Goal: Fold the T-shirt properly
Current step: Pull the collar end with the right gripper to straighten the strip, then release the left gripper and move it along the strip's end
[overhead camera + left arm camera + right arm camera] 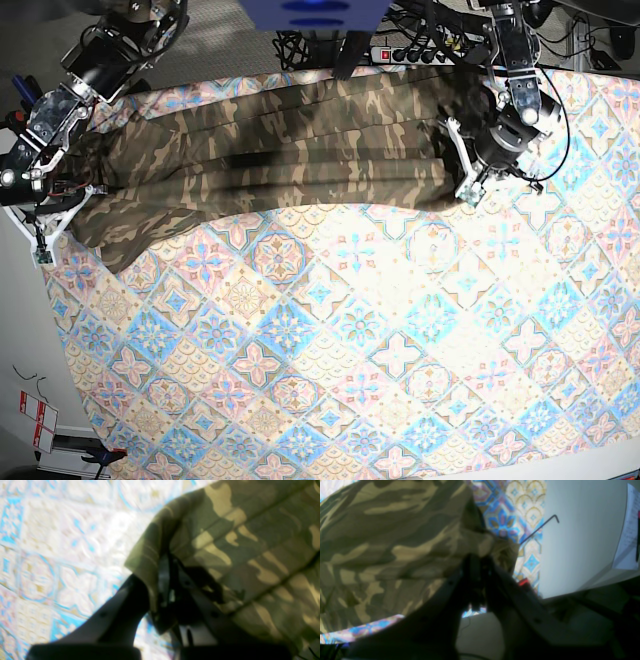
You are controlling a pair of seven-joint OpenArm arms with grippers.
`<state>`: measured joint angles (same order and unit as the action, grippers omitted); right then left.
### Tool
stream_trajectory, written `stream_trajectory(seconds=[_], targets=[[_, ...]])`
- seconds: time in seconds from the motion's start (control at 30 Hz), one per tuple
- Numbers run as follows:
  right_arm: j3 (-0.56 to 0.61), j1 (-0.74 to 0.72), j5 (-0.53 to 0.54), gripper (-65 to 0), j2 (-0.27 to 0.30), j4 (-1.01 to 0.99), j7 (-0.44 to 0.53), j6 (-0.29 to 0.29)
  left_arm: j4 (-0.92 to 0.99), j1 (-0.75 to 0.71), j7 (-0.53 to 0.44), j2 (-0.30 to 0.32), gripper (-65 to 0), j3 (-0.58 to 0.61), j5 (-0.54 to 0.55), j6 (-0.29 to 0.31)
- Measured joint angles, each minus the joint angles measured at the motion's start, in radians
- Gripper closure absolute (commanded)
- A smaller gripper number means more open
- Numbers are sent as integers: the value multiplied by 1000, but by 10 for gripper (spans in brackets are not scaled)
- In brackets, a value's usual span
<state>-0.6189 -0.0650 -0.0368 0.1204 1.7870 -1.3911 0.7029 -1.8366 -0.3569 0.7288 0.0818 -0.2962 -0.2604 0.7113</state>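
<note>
Cloth [380, 330]: tile-patterned cover lying flat over the table, bare across the whole near half; it serves as the landmark below.
Shirt [290, 160]: camouflage T-shirt stretched in a long band along the cloth's far edge, sagging in lengthwise pleats, which suggests it is pulled taut between two held ends.
Left gripper [162, 597]: over the cloth, at the shirt's end on the base view's right; fingers pressed together on a bunched fold of shirt edge, probably to anchor that end.
Right gripper [480, 580]: at the cloth's far corner on the base view's left, reaching just past the cloth's side edge; fingers clamped on a gathered corner of shirt, lifting it clear of the cloth.
Purpose, judged: holding both ends apart spreads the shirt, a likely preparation for laying it flat before folding.
Progress, judged: early; no neat fold is visible.
Risk, judged: pleats may set as creases.
</note>
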Motion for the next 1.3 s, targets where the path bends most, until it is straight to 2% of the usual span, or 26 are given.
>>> stream_trajectory(seconds=[0.27, 0.4, 0.6, 0.67, 0.73, 0.9, 1.03, 1.13, 1.2, 1.3], targets=[[-3, 44, -2, -6, 3, -11, 4, 0, 73, -51, -7, -4, 0, 4, 1, 0], [-3, 63, -11, -6, 0, -128, -5, -3, 156, -53, -4, -2, 0, 4, -2, -8], [-45, 52, -15, -11, 2, -272, 10, -4, 227, -42, -53, 2, 0, -6, 34, 2], [-40, 55, -14, -43, 5, -307, 10, -4, 237, -27, -52, 2, 0, -7, 42, 17], [-27, 60, -15, -95, 9, -313, 5, -4, 237, -25, -45, 2, -37, -8, 44, 15], [-29, 39, -16, -242, 25, -314, 6, -4, 237, -11, -34, 2, -213, -8, 32, -5], [-51, 17, -11, -332, 43, -313, 15, -4, 237, -6, -30, 2, -342, -8, 31, -8], [-100, -2, -24, -366, 55, -306, 1, -4, 214, -8, -23, 1, -401, -9, 26, -12], [-118, -14, -26, -373, 63, -295, 2, -5, 166, -25, 6, -22, -416, -9, -8, -20], [-122, -30, -23, -372, 60, -248, 2, -4, 45, -75, 21, -52, -423, -9, -2, -2]])
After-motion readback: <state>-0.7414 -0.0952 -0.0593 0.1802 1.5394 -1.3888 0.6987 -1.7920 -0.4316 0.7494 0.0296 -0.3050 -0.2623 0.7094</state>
